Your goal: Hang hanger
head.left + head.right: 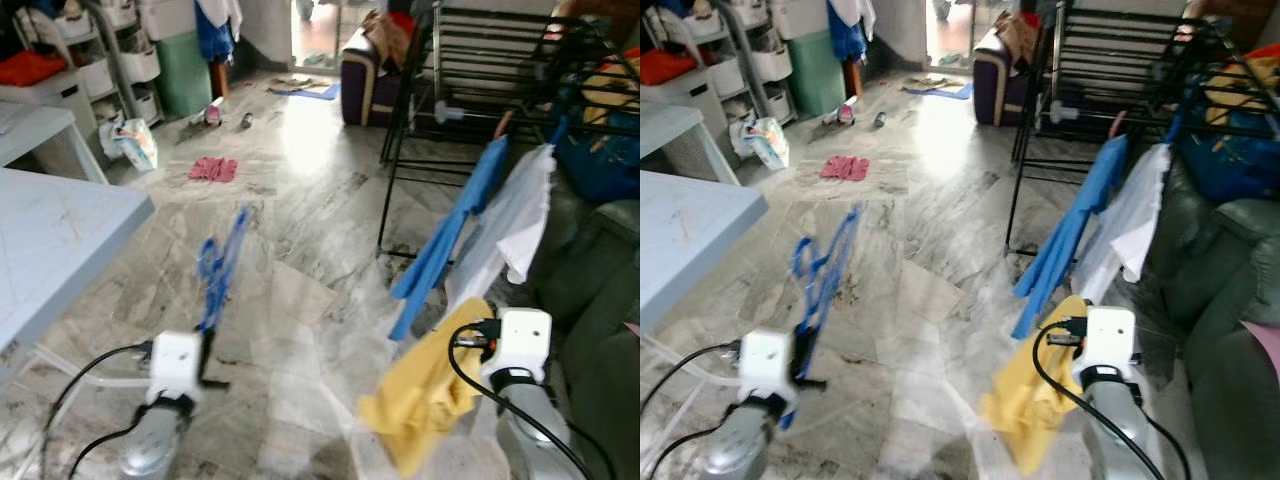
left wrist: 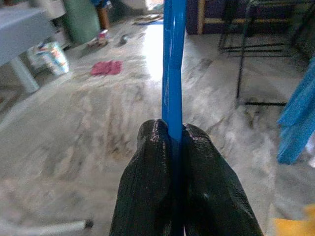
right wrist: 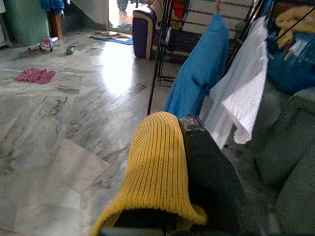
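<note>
Your left tool (image 2: 172, 142) pinching blue hanger (image 1: 215, 270), long axis upright. Right tool (image 3: 197, 147) clamped on yellow garment (image 1: 430, 385). Drying rack (image 1: 480, 90) ahead-right, nearer right arm.

Motion-blurred blue hanger (image 1: 215, 270)

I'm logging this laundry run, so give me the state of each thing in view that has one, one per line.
Blue hanger: pinched in the left end effector, raised above the floor, not hung.
Yellow garment: draped over the right end effector, off the hanger.
Blue garment: hanging on the drying rack.
White garment: hanging beside it.
Pink cloth: crumpled on the floor.
</note>
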Tool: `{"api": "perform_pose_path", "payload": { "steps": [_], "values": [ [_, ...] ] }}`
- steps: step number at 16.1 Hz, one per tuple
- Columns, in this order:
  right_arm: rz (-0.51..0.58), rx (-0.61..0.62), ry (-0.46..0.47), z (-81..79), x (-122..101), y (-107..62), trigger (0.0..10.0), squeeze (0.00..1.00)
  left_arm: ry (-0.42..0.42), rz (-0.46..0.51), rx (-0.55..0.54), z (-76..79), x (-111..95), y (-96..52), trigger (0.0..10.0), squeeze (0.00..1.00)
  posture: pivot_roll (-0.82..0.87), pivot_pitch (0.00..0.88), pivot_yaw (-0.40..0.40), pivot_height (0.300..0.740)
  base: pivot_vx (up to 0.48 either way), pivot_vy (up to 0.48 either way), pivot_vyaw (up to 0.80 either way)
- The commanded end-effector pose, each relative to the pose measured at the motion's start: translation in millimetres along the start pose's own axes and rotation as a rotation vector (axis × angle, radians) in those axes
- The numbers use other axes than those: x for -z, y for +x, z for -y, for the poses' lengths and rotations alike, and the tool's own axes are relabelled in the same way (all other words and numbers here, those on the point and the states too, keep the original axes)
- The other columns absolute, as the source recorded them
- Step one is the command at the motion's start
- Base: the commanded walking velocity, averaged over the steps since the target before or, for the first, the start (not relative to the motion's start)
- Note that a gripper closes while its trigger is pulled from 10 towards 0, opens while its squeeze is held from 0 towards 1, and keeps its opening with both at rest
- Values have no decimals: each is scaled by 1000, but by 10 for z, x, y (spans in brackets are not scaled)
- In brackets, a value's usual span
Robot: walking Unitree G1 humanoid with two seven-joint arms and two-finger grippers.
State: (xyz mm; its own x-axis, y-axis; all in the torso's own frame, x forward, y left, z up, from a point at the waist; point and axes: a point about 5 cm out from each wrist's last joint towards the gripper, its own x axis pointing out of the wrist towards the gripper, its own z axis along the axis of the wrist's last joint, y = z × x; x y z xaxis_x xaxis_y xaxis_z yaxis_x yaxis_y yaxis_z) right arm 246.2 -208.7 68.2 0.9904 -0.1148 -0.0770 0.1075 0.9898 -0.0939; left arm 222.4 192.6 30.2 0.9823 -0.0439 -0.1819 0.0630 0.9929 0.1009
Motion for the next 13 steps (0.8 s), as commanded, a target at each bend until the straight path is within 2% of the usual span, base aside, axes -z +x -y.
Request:
{"api": "perform_pose_path", "payload": {
  "steps": [1, 4, 11, 13],
  "values": [
    [41, -7, -10, -1, -115, 12, 10000, 0, 4, 40, 2, -15, -81, 4, 10000, 0, 37, 0, -36, 740, 0, 0, 0],
    [21, 10, -7, 18, -96, -46, 10000, 0, 15, 38, 12, -38, -84, -7, 10000, 0, 28, 0, -26, 740, 0, 0, 0],
    [0, 25, -4, 26, -81, -56, 10000, 0, 17, 43, 31, -18, -115, 34, 10000, 0, 20, 0, -21, 740, 0, 0, 0],
    [-4, 24, -2, 27, -83, -60, 10000, 0, 13, 44, 34, -9, -117, 34, 10000, 0, 21, 0, -24, 740, 0, 0, -497]
  ]
}}
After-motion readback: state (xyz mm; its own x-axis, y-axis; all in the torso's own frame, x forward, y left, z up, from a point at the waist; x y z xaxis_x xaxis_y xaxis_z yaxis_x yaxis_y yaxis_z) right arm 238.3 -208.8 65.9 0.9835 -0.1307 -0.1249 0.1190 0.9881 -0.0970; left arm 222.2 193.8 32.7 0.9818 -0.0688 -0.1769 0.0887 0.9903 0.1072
